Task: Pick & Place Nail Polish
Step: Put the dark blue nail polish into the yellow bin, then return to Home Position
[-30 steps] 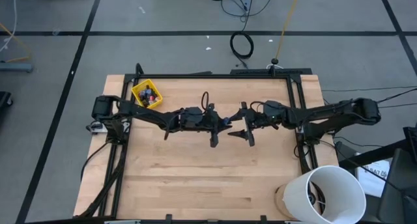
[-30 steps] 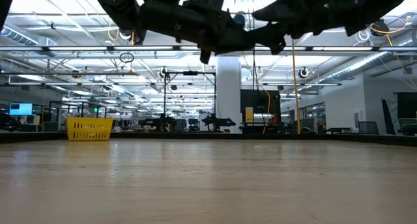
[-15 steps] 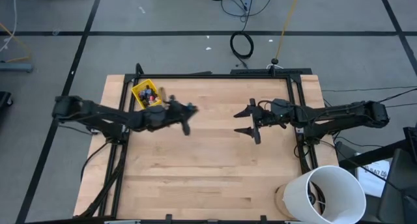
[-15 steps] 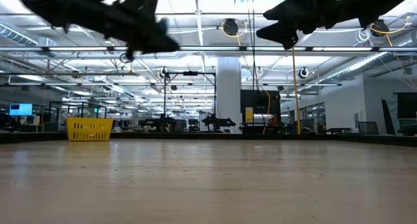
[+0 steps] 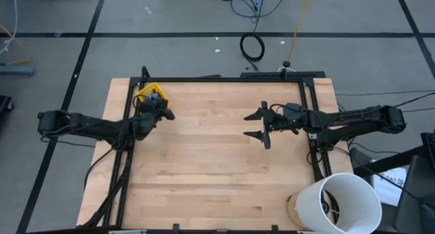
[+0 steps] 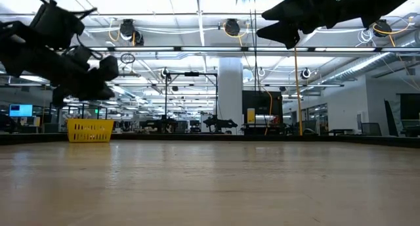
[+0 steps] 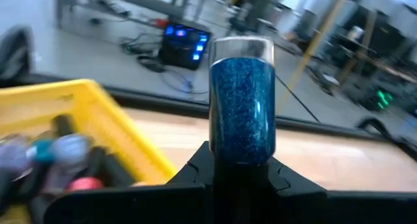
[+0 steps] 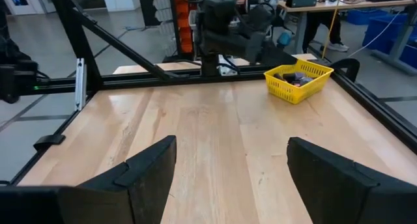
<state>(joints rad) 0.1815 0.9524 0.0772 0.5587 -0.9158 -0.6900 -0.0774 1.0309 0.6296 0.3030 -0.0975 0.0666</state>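
The left gripper (image 7: 241,168), fingers clamped on a blue nail polish bottle (image 7: 241,100), has swung from mid-surface to the yellow bin (image 5: 151,93); release comes next. The right gripper (image 5: 262,125) waits with fingers spread, empty.

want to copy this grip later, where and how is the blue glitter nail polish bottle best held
Grip the small blue glitter nail polish bottle at its lower end, near the dark cap, squeezing both flat sides. The left gripper does so now: jaws shut on that end, the long glass body sticking straight out, near the yellow plastic bin.
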